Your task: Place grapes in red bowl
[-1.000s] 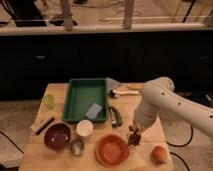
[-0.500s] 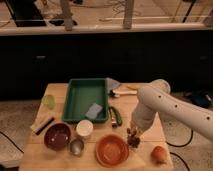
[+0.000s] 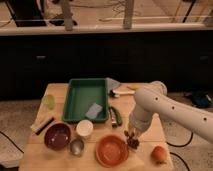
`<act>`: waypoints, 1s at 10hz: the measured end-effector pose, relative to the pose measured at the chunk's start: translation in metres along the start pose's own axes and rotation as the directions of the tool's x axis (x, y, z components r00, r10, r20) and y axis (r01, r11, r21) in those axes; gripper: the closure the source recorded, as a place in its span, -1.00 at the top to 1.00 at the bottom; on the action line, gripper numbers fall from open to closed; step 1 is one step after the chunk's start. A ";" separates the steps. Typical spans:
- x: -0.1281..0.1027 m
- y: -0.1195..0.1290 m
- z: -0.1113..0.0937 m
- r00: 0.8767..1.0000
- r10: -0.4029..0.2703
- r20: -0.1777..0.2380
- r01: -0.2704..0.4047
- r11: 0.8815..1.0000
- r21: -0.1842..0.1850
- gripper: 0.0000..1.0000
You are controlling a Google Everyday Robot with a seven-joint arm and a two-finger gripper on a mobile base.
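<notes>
Standing on a pale speckled floor, the light wooden table (image 3: 54, 92) has a long dark panel behind it, and above that a lit strip of floor crossed by upright posts. A dark cable trails over the floor off the table's left edge.

A green tray (image 3: 86, 81) sits at the middle of the table toward the far edge, with a grey-blue pad (image 3: 93, 111) in its near right corner. Near the left edge lie a small pale green thing (image 3: 49, 101) and, closer to the front, a short black stick (image 3: 44, 125). Along the near edge, from left to right, stand a dark purple bowl (image 3: 57, 136), a small metal cup (image 3: 76, 147) with a white cup (image 3: 84, 128) just behind it, and the red bowl (image 3: 101, 146). A dark green oblong thing (image 3: 115, 116) lies just beside the tray's right side. An orange-red fruit (image 3: 159, 154) rests near the front right corner.

The white arm (image 3: 165, 107) reaches in from the right. Its gripper (image 3: 132, 134) points down just beside the red bowl's right rim, fingers closed on the grapes (image 3: 133, 142). The dark cluster hangs at the fingertips, outside the bowl and between it and the fruit. Whether the grapes touch the table cannot be told.

Since a second ago the arm's elbow has shifted slightly toward the left, and the gripper with the grapes sits a little nearer the front edge. Everything else on the table has stayed where it was.
</notes>
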 end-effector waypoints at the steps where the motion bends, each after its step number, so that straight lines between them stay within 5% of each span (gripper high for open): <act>1: -0.001 0.000 0.002 1.000 -0.005 0.002 0.005 1.000 -0.003 -0.96; 10: -0.013 -0.006 0.010 0.998 -0.060 0.017 0.061 0.998 -0.014 -0.96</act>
